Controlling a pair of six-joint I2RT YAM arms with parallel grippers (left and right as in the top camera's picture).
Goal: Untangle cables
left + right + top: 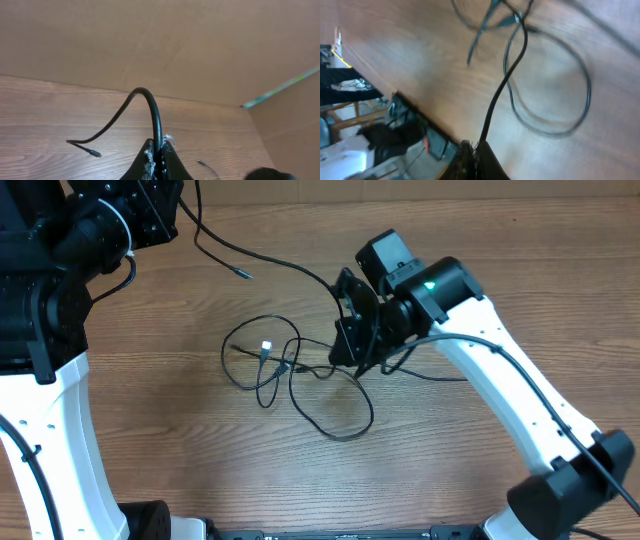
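Several thin black cables lie tangled (290, 370) in the middle of the wooden table, with a small white plug (266, 348) among the loops. My left gripper (159, 156) is shut on a black cable (150, 102) that arcs up and left to a plug end (95, 153) hanging above the table. In the overhead view this gripper (180, 210) is at the top left. My right gripper (475, 150) is shut on a cable (505, 80) that leads into the tangle (517, 20). In the overhead view it (355, 360) sits at the tangle's right edge.
A loose cable end (243, 275) hangs at the back left of the tangle, and a long strand (290, 265) runs from the left arm toward the right arm. A second plug end (200, 162) lies nearby. A cardboard wall (175, 45) stands behind the table.
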